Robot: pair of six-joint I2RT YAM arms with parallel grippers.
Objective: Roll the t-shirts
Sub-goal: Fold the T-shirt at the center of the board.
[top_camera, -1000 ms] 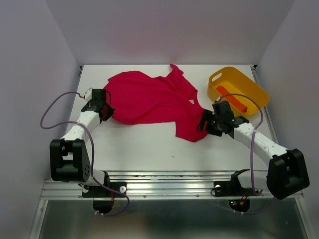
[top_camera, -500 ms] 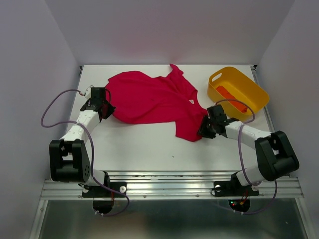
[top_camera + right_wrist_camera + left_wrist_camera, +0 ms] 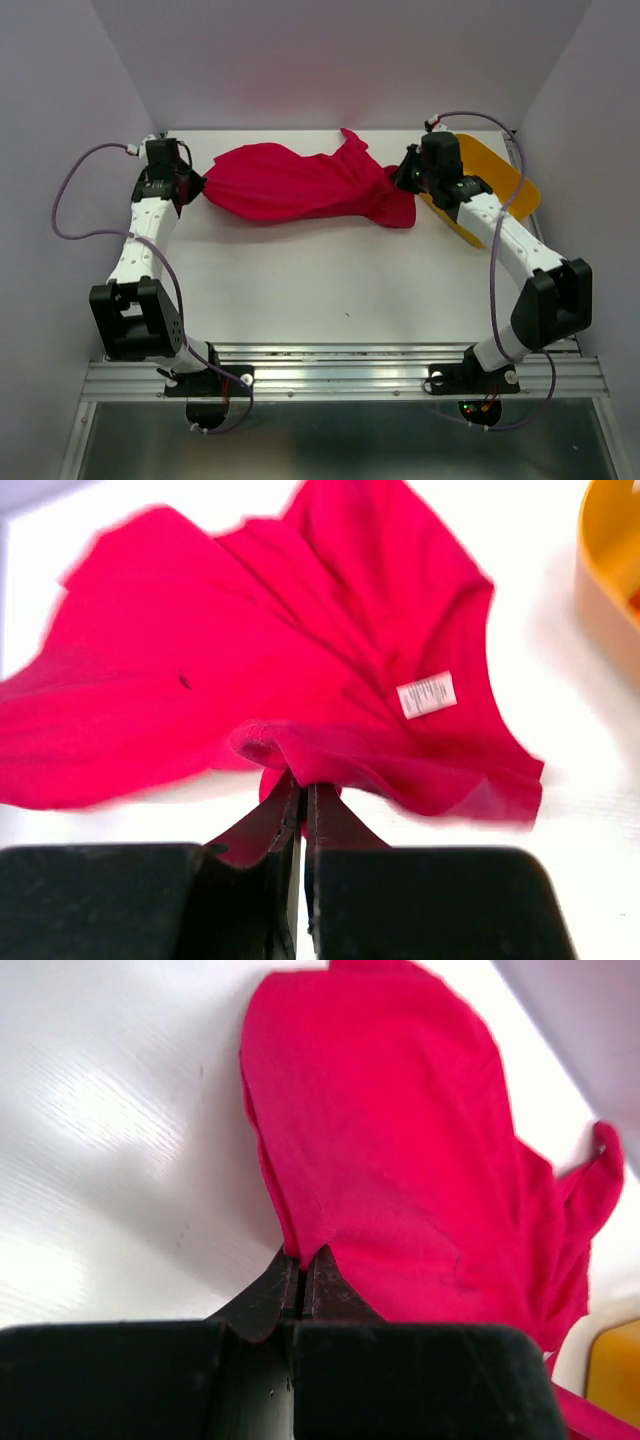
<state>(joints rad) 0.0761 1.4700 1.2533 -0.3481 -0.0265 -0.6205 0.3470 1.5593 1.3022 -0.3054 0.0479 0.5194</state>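
Observation:
A crimson t-shirt [image 3: 300, 185] hangs stretched across the far part of the white table [image 3: 330, 280], held at both ends. My left gripper [image 3: 197, 188] is shut on its left edge; in the left wrist view the cloth [image 3: 400, 1160] runs straight out of the closed jaws of that gripper [image 3: 302, 1257]. At the right end my right gripper [image 3: 405, 180] is shut on a bunched fold of the shirt [image 3: 300, 680], seen pinched at the gripper [image 3: 300, 785], with a white label [image 3: 427, 694] beyond it. The orange-red shirt is hidden.
A yellow tub [image 3: 505, 190] stands at the far right, partly hidden behind my right arm; its rim [image 3: 610, 570] shows in the right wrist view. Grey walls close in the table on three sides.
My right gripper has shut on the shirt's near right corner and carried it up and back toward the tub. My left gripper has moved back and left with its edge, pulling the shirt taut.

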